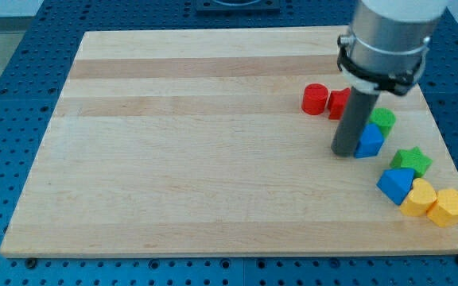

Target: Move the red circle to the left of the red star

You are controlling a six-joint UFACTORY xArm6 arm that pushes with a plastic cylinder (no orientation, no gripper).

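Observation:
The red circle [315,98] is a short red cylinder at the board's upper right. The red star [339,103] touches it on its right side and is partly hidden behind my rod. My tip [345,152] rests on the board below the red star and just left of a blue block [369,141]. The tip is apart from the red circle, below and to its right.
A green block [383,120] sits behind the blue one. Lower right holds a green star [411,161], a blue block [395,185], a yellow block [418,198] and an orange-yellow block [448,207]. The wooden board [173,159] lies on a blue perforated table.

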